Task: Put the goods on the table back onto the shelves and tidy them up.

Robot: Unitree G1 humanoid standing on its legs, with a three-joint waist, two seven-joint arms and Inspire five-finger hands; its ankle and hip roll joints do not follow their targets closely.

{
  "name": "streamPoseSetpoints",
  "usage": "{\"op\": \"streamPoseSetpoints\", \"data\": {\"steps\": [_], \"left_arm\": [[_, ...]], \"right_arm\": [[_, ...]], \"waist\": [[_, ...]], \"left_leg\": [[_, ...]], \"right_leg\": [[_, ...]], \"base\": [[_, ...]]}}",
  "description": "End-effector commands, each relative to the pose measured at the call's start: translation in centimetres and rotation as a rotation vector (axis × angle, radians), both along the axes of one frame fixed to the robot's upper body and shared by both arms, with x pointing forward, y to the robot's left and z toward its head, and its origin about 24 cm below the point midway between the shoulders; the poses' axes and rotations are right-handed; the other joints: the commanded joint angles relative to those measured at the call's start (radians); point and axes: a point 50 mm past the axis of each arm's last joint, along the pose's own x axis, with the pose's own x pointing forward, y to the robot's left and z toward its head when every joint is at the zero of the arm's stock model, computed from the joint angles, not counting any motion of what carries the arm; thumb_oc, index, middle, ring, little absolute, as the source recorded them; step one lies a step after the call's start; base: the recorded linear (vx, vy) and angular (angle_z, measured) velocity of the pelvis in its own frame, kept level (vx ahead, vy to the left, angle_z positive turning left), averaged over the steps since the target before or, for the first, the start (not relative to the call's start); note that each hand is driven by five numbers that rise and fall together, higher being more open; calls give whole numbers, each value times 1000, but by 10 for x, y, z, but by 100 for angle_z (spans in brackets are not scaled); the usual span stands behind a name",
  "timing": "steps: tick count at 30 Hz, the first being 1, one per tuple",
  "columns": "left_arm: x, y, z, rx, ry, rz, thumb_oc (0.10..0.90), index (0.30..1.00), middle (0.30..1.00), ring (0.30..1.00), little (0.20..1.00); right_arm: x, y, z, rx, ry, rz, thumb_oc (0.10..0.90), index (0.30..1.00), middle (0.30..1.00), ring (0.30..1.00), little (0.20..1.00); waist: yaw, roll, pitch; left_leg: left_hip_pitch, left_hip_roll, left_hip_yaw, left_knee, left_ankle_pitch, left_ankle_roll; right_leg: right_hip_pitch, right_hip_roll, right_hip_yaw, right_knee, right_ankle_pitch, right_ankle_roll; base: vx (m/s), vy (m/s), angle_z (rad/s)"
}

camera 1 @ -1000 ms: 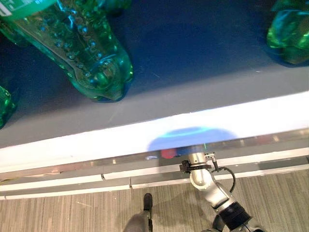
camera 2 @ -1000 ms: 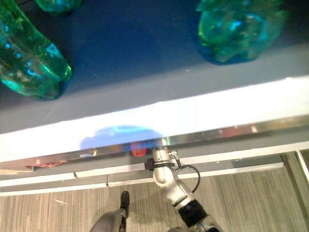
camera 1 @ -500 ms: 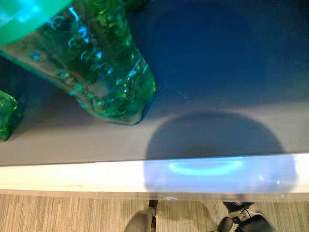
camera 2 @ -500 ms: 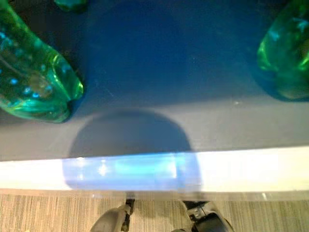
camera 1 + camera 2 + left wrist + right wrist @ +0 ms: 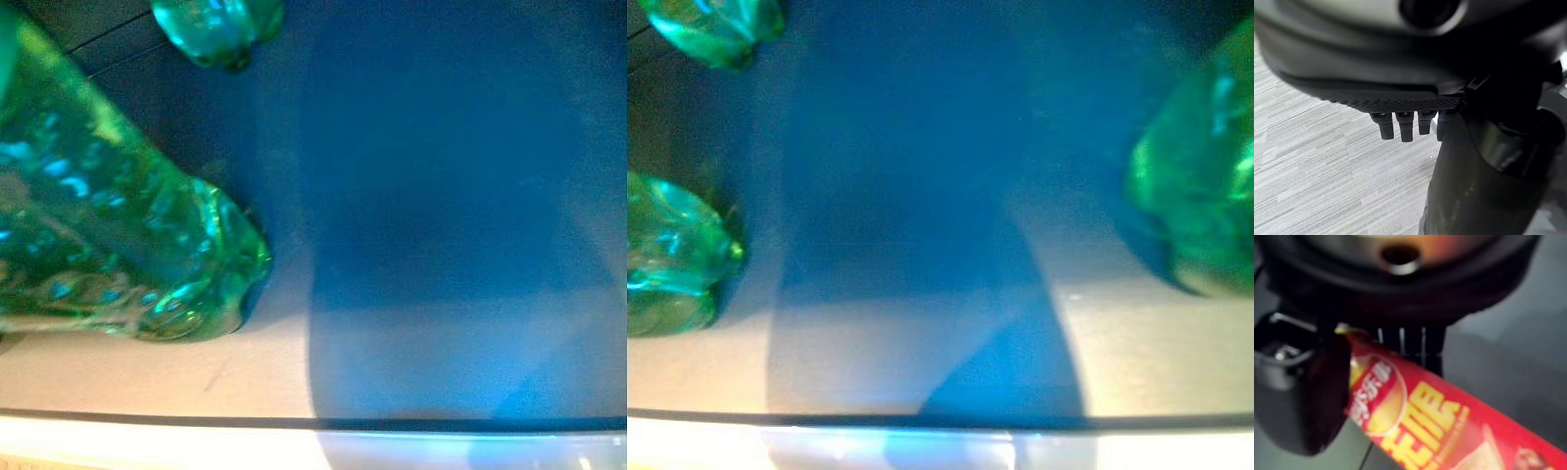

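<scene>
- Three green bottles stand on the dark blue shelf point(image 5: 441, 196) that you see from the robot's head.
- On your far left is the big green bottle point(image 5: 108, 245). Its bumpy bottom sits near the shelf's front edge.
- Behind it, farther back on the shelf, you can see a small green bottle point(image 5: 217, 29).
- Between the left bottles and the right one, the shelf top is bare and blue, with a pale patch near the front.
- On your right stands another green bottle point(image 5: 1200, 206), well apart from the big one.
- Along the front of the shelf runs a bright white edge point(image 5: 705, 446).
- Your left hand point(image 5: 1405, 125) hangs over the grey striped floor point(image 5: 1312, 181). Its fingers point down, straight and loose, and they hold nothing.
- Your right hand point(image 5: 1400, 340) holds a red tube of snacks point(image 5: 1449, 426). The tube lies across the hand, with the thumb on one side and the dark fingers behind it, so the hand is grasping it.
- Behind the tube you can see a plain grey surface point(image 5: 1518, 333).
</scene>
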Motion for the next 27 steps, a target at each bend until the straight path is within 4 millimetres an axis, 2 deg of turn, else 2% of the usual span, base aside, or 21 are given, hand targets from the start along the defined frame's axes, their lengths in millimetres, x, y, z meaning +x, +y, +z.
{"op": "streamPoseSetpoints", "data": {"steps": [1,5,8,9,11,12,13,14,15,16,19,21,22,23,24,25,26,27], "left_arm": [[-43,43,4,149,135,28,800,900,900,900,900],[-37,40,4,145,121,-4,800,900,900,900,900],[-36,36,3,143,121,-34,800,900,900,900,900],[-36,36,3,142,121,-34,800,900,900,900,900],[-33,36,3,140,115,-29,800,900,900,900,900],[-30,37,4,135,104,-5,800,900,900,900,900],[-28,41,5,137,95,32,800,900,900,900,900],[-26,43,5,145,93,47,800,900,900,900,900],[-26,45,5,151,96,70,800,900,900,900,900],[-26,45,5,151,96,71,800,900,900,900,900],[-31,47,6,172,108,92,800,900,900,900,900],[-36,47,5,173,116,101,800,900,900,900,900],[-40,48,5,174,124,107,800,900,900,900,900],[-40,48,5,174,125,107,800,900,900,900,900],[-44,47,4,174,137,107,800,900,900,900,900],[-47,46,4,176,142,112,800,900,900,900,900],[-47,46,4,176,142,112,800,900,900,900,900],[-46,44,3,170,134,109,800,900,900,900,900]], "right_arm": [[-8,15,67,106,-363,82,400,300,300,300,300],[-7,10,66,88,-369,54,400,300,300,300,300],[-4,3,64,50,-362,12,400,300,300,300,300],[-4,3,64,49,-362,13,400,300,300,300,300],[-4,3,64,41,-360,6,400,300,300,300,300],[-2,4,60,17,-339,9,400,300,300,300,300],[-1,3,53,7,-313,7,400,300,300,300,300],[-3,4,49,10,-302,18,400,300,300,300,300],[-5,10,43,15,-282,55,400,300,300,300,300],[-5,10,43,15,-282,56,400,300,300,300,300],[-8,24,36,42,-260,134,400,300,300,300,300],[-9,32,35,63,-252,170,400,300,300,300,300],[-11,35,33,83,-247,194,400,300,300,300,300],[-11,35,32,83,-247,194,400,300,300,300,300],[-13,36,30,91,-240,202,400,300,300,300,300],[-15,37,29,106,-245,219,400,300,300,300,300],[-15,37,29,107,-245,219,400,300,300,300,300],[-14,37,29,113,-247,219,400,300,300,300,300]], "waist": [[17,2,27],[4,5,28],[-26,13,25],[-25,13,27],[-32,15,27],[-35,25,33],[-37,34,35],[-39,35,39],[-32,32,40],[-31,31,42],[-16,27,56],[7,18,61],[27,3,58],[28,3,57],[36,-4,53],[45,-16,56],[46,-16,55],[51,-22,61]], "left_leg": [[-60,2,-38,109,-230,8],[-73,-3,-29,164,-255,16],[-50,-9,4,185,-276,31],[-48,-9,5,184,-276,32],[-30,-7,18,176,-276,34],[5,-1,48,144,-260,43],[38,-15,63,84,-232,65],[50,-20,75,58,-216,77],[59,-33,100,27,-186,99],[63,-33,101,24,-186,97],[74,-31,131,-34,-108,115],[77,-22,145,-65,-70,102],[54,-16,145,-72,-36,88],[54,-14,146,-71,-36,86],[44,-14,142,-73,-25,81],[11,-18,130,-65,-8,74],[10,-17,130,-63,-9,73],[-13,-14,120,-56,3,66]], "right_leg": [[-5,-114,51,-50,292,79],[-12,-128,65,-37,307,79],[-29,-155,78,-16,389,79],[-29,-156,80,-16,389,79],[-38,-163,72,3,390,79],[-50,-170,33,22,390,79],[-63,-149,28,52,326,79],[-67,-120,35,95,229,79],[-66,-49,28,193,95,50],[-70,-50,33,204,87,49],[-63,104,50,377,-103,-4],[-27,175,42,407,-202,-36],[15,246,55,394,-280,-68],[16,248,55,392,-281,-71],[15,280,74,394,-308,-80],[16,322,122,376,-330,-92],[15,323,123,374,-329,-93],[24,341,143,346,-352,-111]], "base": [[-30,87,-1],[-12,75,0],[9,192,2],[13,128,-6],[-26,140,-25],[-160,371,-29],[-189,485,-66],[-213,509,-61],[-119,289,-56],[-129,249,-27],[-145,102,-60],[-191,-74,-37],[-165,-134,-48],[-133,-151,-42],[-137,-163,-23],[-137,-158,-7],[-166,-188,-2],[-133,-184,-1]]}}
